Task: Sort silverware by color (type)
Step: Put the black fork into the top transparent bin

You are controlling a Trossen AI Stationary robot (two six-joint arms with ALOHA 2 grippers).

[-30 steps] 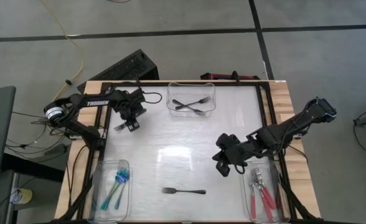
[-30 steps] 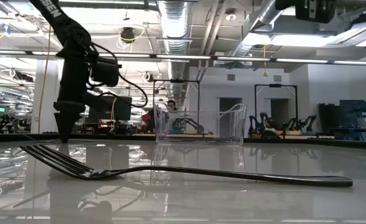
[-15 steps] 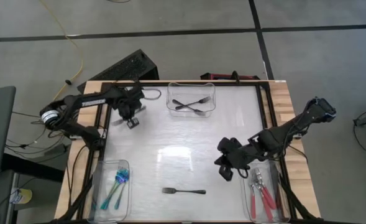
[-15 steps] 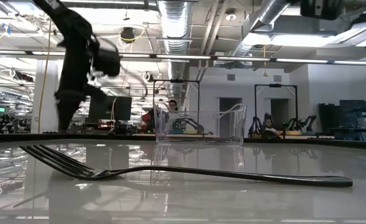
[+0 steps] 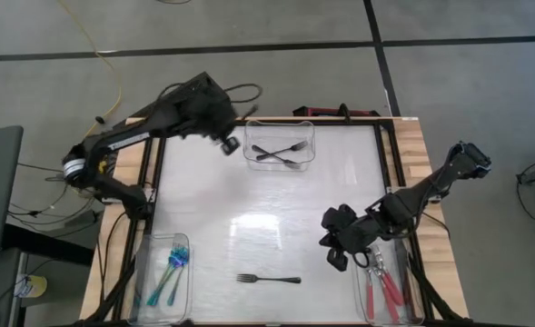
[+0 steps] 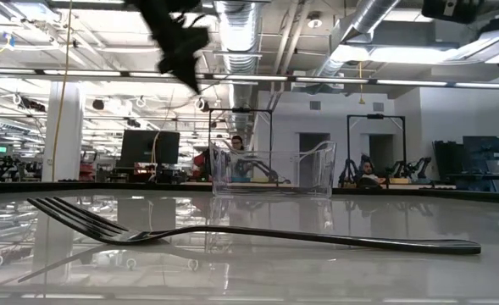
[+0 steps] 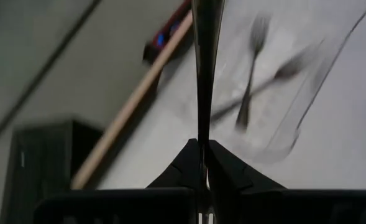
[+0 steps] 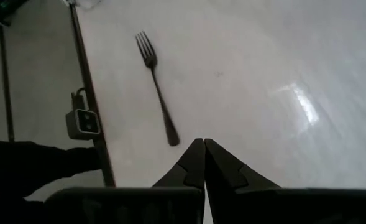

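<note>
The left gripper [image 5: 230, 143], raised just beside the clear rectangular plastic bin [image 5: 280, 126] at the table's far edge, was clenched on a thin dark grey utensil [image 7: 202, 68], with two crossed dark forks [image 5: 279, 151] lying in that bin. The right gripper [image 5: 334, 252], its fingers pressed together and empty, hovered near the table's right edge. A lone dark grey fork [image 5: 268, 278] lay flat near the near edge, apart from the right gripper.

Fork [image 5: 269, 279] between bins (front edge)
</note>
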